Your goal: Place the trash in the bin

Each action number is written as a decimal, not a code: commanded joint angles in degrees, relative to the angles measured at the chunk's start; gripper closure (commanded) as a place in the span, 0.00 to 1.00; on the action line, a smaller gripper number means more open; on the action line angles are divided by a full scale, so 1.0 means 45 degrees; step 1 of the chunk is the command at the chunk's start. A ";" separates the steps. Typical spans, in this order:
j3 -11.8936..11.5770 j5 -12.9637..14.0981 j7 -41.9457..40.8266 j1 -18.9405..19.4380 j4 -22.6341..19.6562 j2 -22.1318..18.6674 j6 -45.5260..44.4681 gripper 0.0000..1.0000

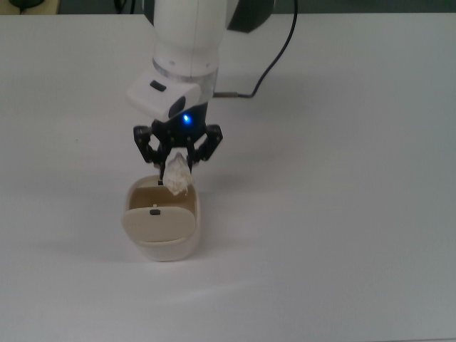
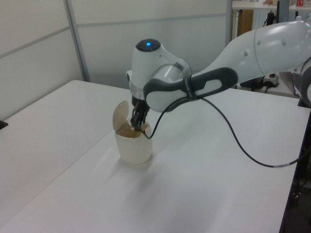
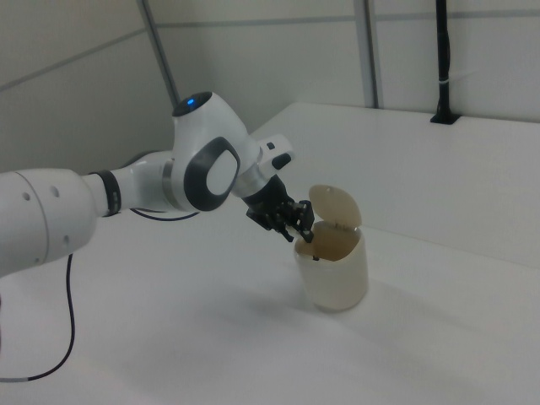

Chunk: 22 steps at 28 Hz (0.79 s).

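The trash (image 1: 177,174), a small crumpled off-white wad, hangs pinched between the two dark fingers of the claw (image 1: 177,165), directly above the rear rim of the bin's open mouth. In the top view it overlaps the rim's upper edge; whether it touches the rim cannot be told. The bin (image 1: 163,226) is a small cream container with rounded corners standing upright on the white counter (image 1: 342,214). Its flap lid (image 1: 157,223) is tipped up, showing a tan interior, and a small dark mark sits on the lid. In the left view the claw (image 2: 141,127) points down into the bin (image 2: 134,148) opening, with the lid (image 2: 120,114) standing up on the left view's left. The white arm (image 2: 204,87) reaches in from the left view's right, a blue light on its wrist and a black cable (image 2: 233,141) looping beneath it. In the right view the claw (image 3: 300,226) hovers at the bin (image 3: 333,272) rim beside the raised lid (image 3: 334,205).
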 commanded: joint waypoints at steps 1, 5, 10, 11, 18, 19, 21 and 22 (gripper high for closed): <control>-0.0028 0.0006 0.0846 0.0042 0.0260 0.0795 0.1459 0.50; -0.0028 0.0046 0.1160 0.0023 0.0260 0.0796 0.1637 0.00; -0.0067 0.0123 0.1140 0.0004 0.0221 0.0621 0.1364 0.00; -0.0086 0.0143 0.1160 0.0003 0.0221 0.0562 0.1092 0.00; -0.0106 0.0202 0.1121 -0.0153 0.0280 -0.0627 -0.2438 0.00; -0.0106 0.0202 0.1101 -0.0172 0.0299 -0.0804 -0.2832 0.00; -0.0126 0.0202 0.1082 -0.0172 0.0299 -0.1156 -0.3613 0.00; -0.0126 0.0221 0.1082 -0.0172 0.0299 -0.1351 -0.3965 0.00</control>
